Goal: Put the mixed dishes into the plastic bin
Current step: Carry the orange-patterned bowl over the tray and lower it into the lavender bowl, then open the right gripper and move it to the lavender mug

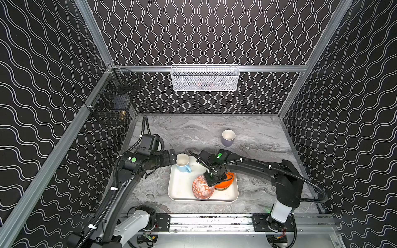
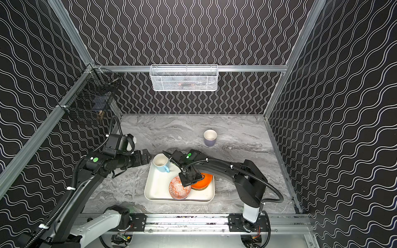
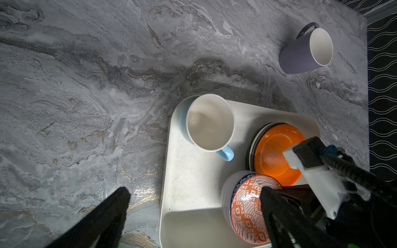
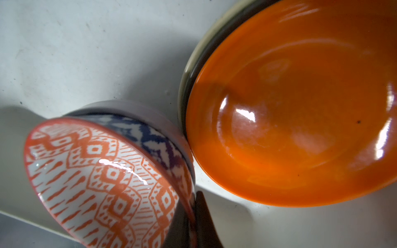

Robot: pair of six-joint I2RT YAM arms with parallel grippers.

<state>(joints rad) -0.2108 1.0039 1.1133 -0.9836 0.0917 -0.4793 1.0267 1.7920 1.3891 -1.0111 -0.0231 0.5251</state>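
I am watching the right gripper [image 4: 202, 204] working low inside the plastic bin [image 1: 182, 186]. Its jaws are closed on the rim of the red-orange patterned bowl [image 4: 103, 178], with 1 dark tip inside and 1 outside. It is pinching the rim, since my right wrist view is showing the rim between both tips. The bowl is leaning steeply, nested in the lavender bowl [image 3: 225, 193]. The 2 are sitting in the bin's near half, right against the orange plate [image 4: 300, 118]. That plate is topping a stack of plates [image 3: 249, 152] on the bin's right side, with dark and pale rims showing beneath it.

My left gripper [image 1: 173, 157] is hanging spread wide and empty at the bin's far left corner. It is just beside the light blue mug [image 1: 183, 163], which is standing upright inside that corner with its handle pointing into the bin.

The lavender-grey mug [image 1: 228, 137] is standing upright on the marble-patterned table [image 1: 193, 133], outside the bin and well apart from it, beyond its far right corner.
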